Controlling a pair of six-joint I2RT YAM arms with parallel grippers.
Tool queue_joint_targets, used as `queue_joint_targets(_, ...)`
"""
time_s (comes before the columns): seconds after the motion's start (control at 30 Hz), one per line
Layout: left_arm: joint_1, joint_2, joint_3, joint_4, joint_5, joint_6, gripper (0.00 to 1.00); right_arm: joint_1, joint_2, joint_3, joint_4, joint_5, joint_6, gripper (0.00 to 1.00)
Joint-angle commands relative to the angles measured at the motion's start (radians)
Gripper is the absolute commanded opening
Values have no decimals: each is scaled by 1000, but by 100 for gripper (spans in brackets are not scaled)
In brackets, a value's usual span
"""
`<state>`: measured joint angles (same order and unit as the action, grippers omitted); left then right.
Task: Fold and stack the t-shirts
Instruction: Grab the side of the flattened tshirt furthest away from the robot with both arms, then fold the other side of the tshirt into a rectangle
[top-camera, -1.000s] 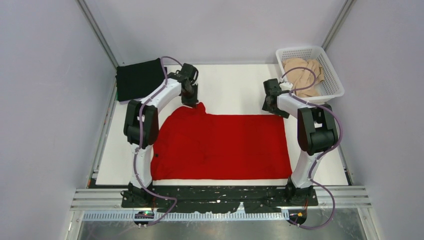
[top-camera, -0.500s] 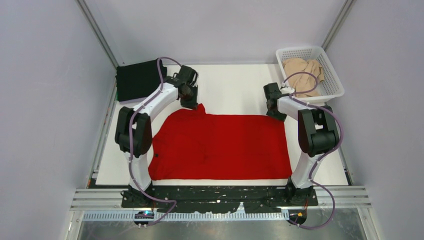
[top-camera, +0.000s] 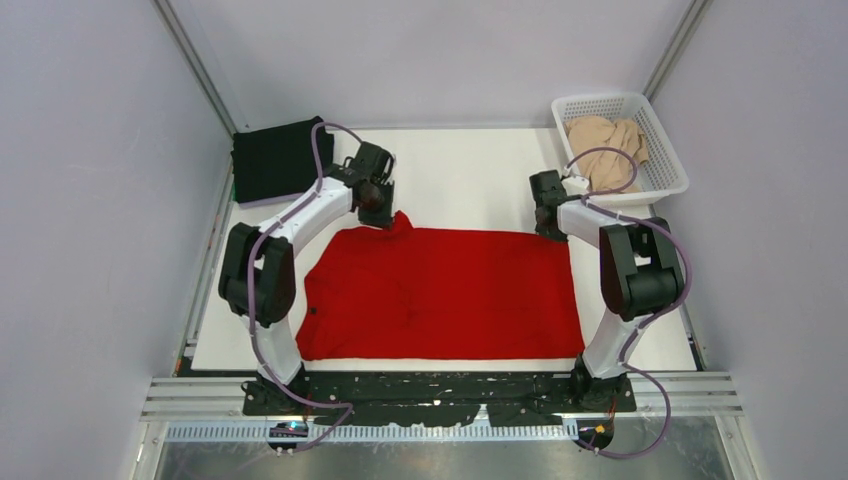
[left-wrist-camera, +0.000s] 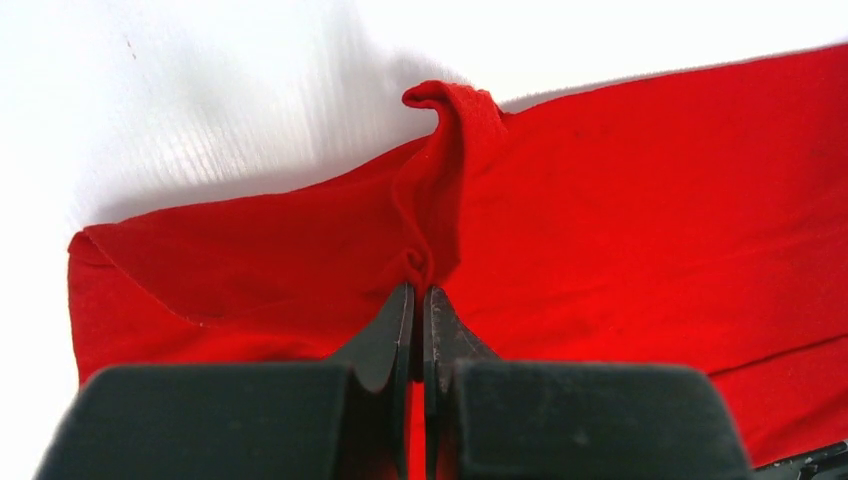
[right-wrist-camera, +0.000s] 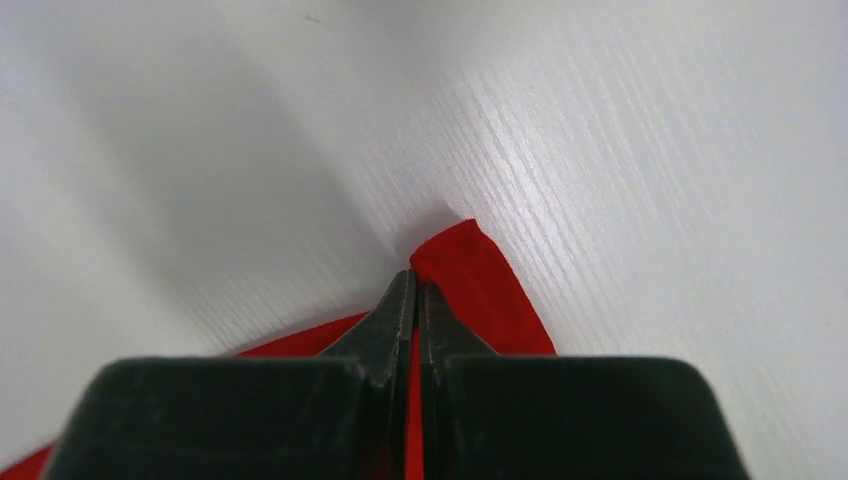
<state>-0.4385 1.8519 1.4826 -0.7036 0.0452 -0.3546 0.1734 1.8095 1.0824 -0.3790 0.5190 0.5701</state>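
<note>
**Item 1: red shirt**. We find it spread flat on the white bench, between the two arms. It fills most of the near half, and its near hem runs along the bench's near edge. The far edge, left of its middle, is drawn up into a small peak. The far right corner lies low.

**Item 2: left hand**. We record its two fingers pressed together, with a pinch of red cloth caught between the tips near the left part of the shirt's far edge. In the wrist view a ridge of cloth runs on from the tips to a curled end, and a fold slants away to the left of it.

**Item 3: right hand**. We record its fingers drawn together to a thin slit, with the tips on the red shirt's far right corner. Red cloth shows on both sides just below the tips, so we enter it as gripping that corner. Bare bench lies beyond.

**Item 4: black shirt**. It is folded to a rough rectangle at the bench's far left corner, clear of the red shirt and beyond the left arm.

**Item 5: beige shirt**. It lies crumpled inside the white basket at the far right corner, beyond the right arm.
</note>
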Motion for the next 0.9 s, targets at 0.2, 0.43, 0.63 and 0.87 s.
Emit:
queue_joint_targets(0.2, -25, -160, -106, 67, -35, 22, 0, 46, -232, -139, 114, 15, -78, 5)
queue_joint_targets(0.43, -44, -272, -211, 82, -82, 8, 0, 101, -369, -235, 82, 38, -93, 5)
queue_joint_targets(0.63, -62, -387, -332, 92, -108, -17, 0, 151, -460, -268, 12, 73, -102, 5)
queue_joint_targets(0.87, -100, -523, -448, 90, -151, -36, 0, 171, -565, -321, -43, 80, -100, 5)
